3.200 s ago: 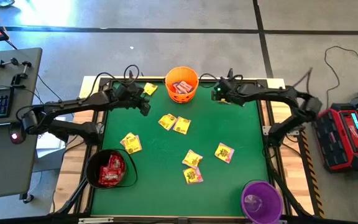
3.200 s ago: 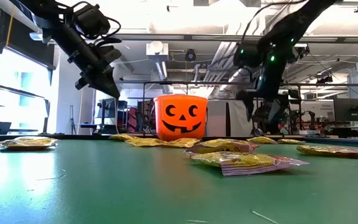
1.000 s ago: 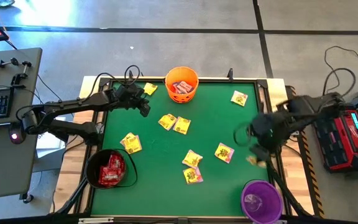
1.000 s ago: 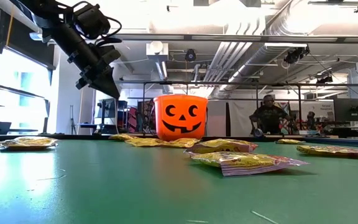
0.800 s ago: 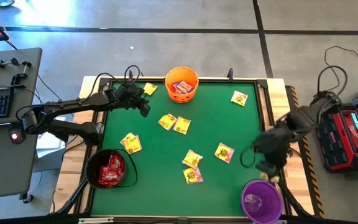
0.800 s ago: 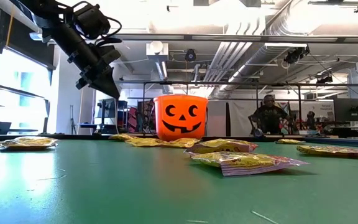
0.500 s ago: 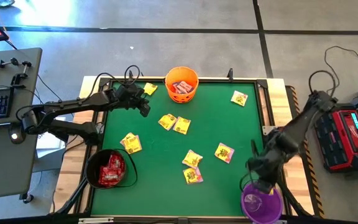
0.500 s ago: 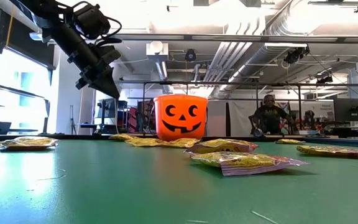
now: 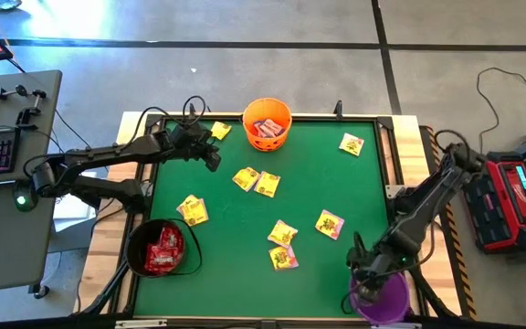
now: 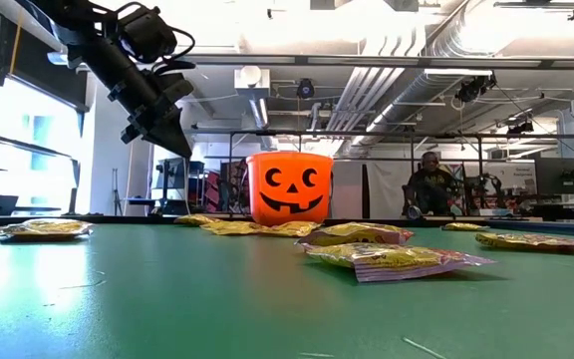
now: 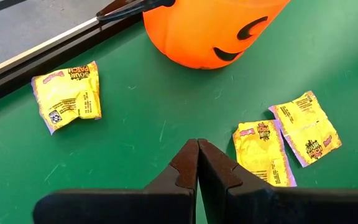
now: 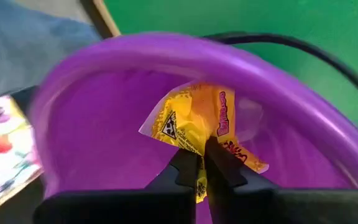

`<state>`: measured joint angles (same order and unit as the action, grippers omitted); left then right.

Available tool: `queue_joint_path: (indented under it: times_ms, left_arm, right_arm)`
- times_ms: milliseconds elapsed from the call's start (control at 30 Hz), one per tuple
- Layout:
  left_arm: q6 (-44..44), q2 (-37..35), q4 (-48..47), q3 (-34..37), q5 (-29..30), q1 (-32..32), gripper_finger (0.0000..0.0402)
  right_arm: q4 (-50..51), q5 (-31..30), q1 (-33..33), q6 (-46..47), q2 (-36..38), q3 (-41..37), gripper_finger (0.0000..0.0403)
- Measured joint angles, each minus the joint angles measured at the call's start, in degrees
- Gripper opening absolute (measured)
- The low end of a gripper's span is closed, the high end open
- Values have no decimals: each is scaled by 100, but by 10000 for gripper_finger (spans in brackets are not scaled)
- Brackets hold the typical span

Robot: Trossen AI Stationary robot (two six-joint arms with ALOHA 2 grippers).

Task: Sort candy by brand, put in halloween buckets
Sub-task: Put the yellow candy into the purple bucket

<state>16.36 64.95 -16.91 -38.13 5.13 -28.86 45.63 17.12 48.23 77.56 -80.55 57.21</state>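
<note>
— Where's the right pincer (image 12: 201,163)?

— Over the purple bucket (image 9: 386,297) at the near right corner, clamped on a yellow candy packet (image 12: 194,119) held just inside the rim.

— And the rest?

— Yellow packets (image 9: 282,232) lie scattered on the green tabletop (image 9: 336,183). The black bucket (image 9: 135,251) at near left holds red ones. Farther back, the left pincer (image 11: 197,149) hangs closed and empty beside the orange bucket (image 9: 267,123).
</note>
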Motion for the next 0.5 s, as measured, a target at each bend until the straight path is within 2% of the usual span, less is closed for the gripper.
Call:
queue_joint_path:
  times_ms: [267, 500]
  left_arm:
    - [0, 0, 0, 0, 0, 0, 0]
    - [0, 0, 2, 0, 0, 0, 0]
  right_arm:
    - [330, -547, 13, 1, -237, 3, 0]
    - [997, -420, 182, -192, -232, 4, 0]
